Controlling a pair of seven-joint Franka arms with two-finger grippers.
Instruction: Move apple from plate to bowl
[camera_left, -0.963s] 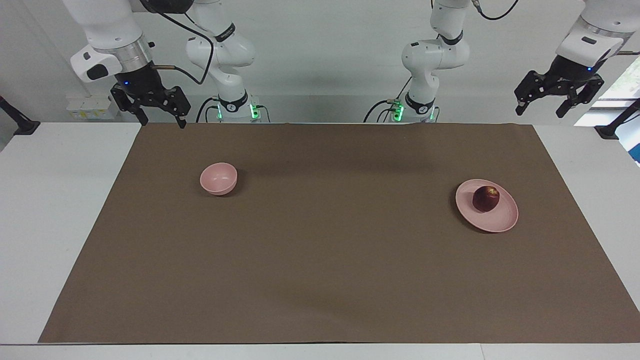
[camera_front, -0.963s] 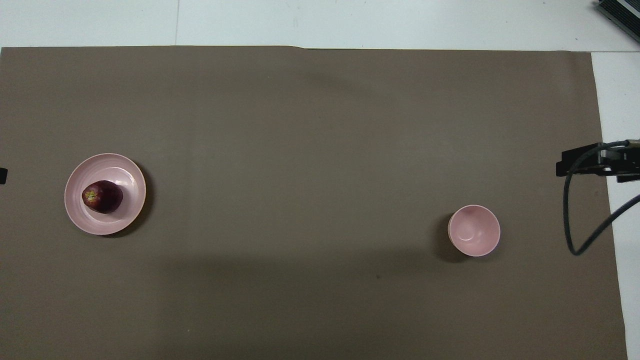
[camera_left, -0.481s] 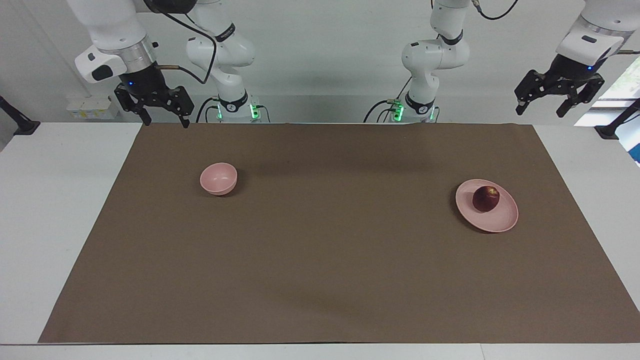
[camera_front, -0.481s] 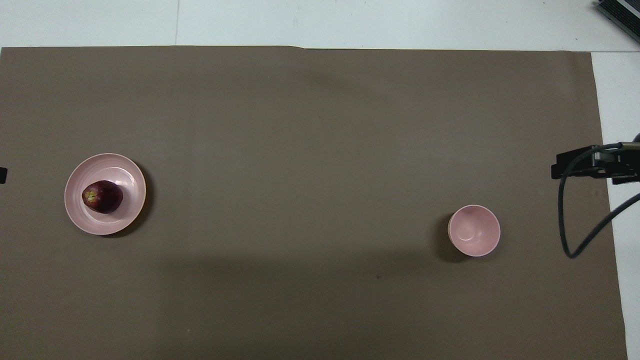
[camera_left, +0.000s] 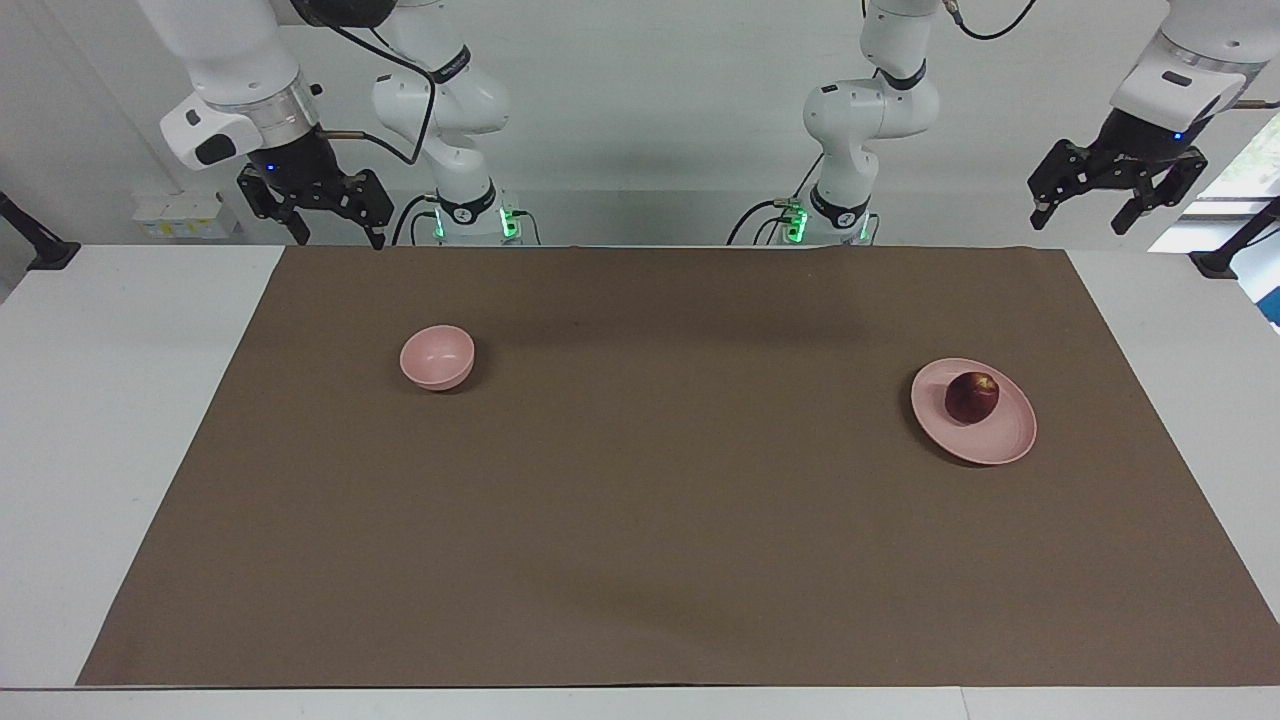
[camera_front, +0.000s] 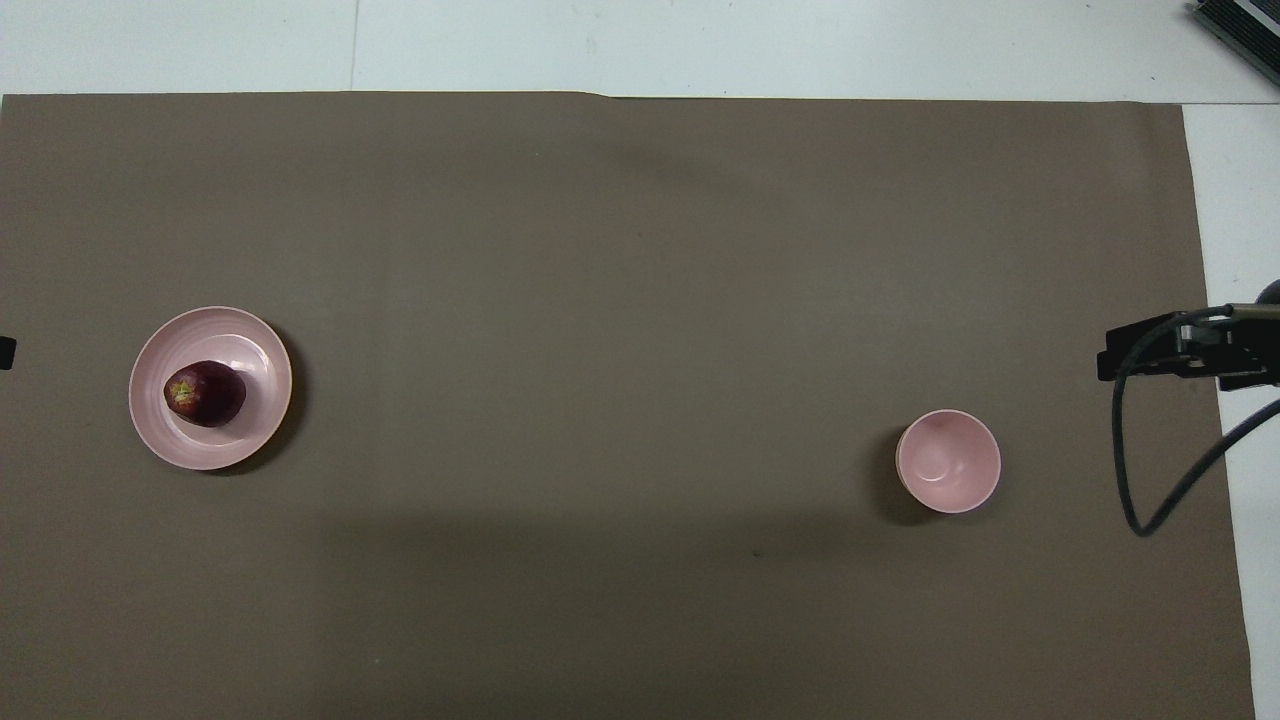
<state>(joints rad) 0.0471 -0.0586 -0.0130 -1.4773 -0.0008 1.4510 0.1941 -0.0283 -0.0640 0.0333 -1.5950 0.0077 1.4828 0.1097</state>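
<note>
White table (camera_left: 120, 420) with a big brown mat (camera_left: 660, 500) over most of it, plain white wall at the robots' end. Apple (camera_left: 972, 397) sits on the plate (camera_left: 1010, 440), toward the left arm's end of the mat; dark red with a yellowish patch near the top. Seen from overhead, the apple (camera_front: 205, 393) sits near the middle of the plate (camera_front: 260, 350). Bowl (camera_left: 437, 356) stands upright and apart, well away from the plate toward the right arm's end of the mat, slightly nearer the robots than the plate; nothing in it in the overhead view (camera_front: 948, 461). Left gripper (camera_left: 1113, 208) hangs high over the left arm's end of the mat, fingers spread, holding nothing. Right gripper (camera_left: 335, 238) hangs over the right arm's end of the mat, fingers apart, nothing between them. Neither gripper touches anything.
</note>
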